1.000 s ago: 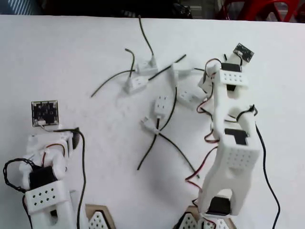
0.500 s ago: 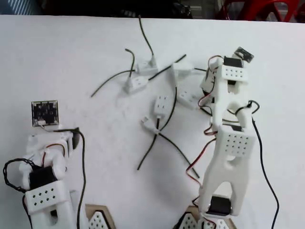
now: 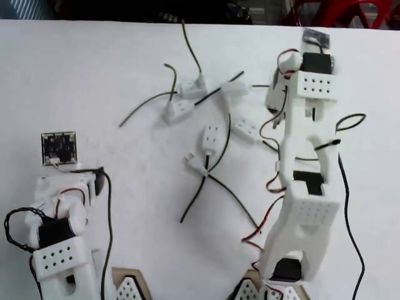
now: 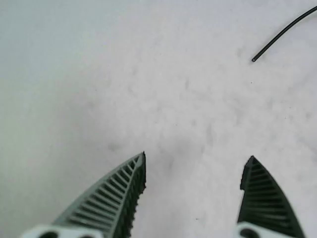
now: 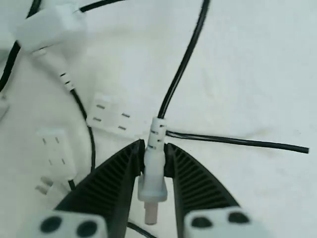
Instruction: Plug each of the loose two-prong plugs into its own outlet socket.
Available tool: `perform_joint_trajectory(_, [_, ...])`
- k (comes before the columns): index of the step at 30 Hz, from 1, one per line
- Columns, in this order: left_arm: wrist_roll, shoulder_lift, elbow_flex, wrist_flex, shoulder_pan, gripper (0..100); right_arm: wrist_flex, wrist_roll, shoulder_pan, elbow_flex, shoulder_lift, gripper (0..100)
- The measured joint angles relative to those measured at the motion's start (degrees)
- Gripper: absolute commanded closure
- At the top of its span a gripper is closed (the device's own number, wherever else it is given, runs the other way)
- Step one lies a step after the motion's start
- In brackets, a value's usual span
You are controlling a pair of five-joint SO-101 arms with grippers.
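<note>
My right gripper (image 5: 153, 147) is shut on a white two-prong plug (image 5: 152, 173) whose black cord (image 5: 184, 64) runs away over the table. Just beyond its fingertips lies a white outlet socket (image 5: 110, 115), with a second one (image 5: 53, 148) beside it and a third block (image 5: 49, 25) farther off. From above, the right arm (image 3: 306, 94) stretches to the far right, next to the sockets (image 3: 212, 137) (image 3: 247, 128). A loose plug (image 3: 195, 164) lies mid-table. My left gripper (image 4: 195, 161) stands open over bare table, nothing between its fingers.
More white connectors (image 3: 178, 109) (image 3: 192, 87) with black cords (image 3: 203, 187) tangle at the table's middle and back. A cord end (image 4: 277, 37) lies ahead of the left gripper. The left arm (image 3: 59, 212) sits at the near left corner.
The right arm has swung its wrist toward the table's far edge and stretched out, taking the plug with it. The left arm has not moved.
</note>
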State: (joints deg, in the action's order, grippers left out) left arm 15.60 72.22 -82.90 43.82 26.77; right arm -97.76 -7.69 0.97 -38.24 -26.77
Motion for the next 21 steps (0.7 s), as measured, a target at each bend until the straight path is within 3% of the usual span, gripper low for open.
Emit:
perform_joint_trajectory(8, [0.0, 0.0, 0.0, 0.0, 0.0, 69, 2.2, 5.7, -15.3, 25.0, 21.0, 98.1])
perform_joint_trajectory(15, [0.0, 0.0, 0.0, 0.0, 0.0, 69, 21.8, 6.0, -32.1, 52.9, 33.7, 98.1])
perform_joint_trajectory(21, [0.0, 0.0, -0.5, 0.0, 0.0, 69, 32.0, 6.0, -42.5, 64.4, 35.7, 98.1])
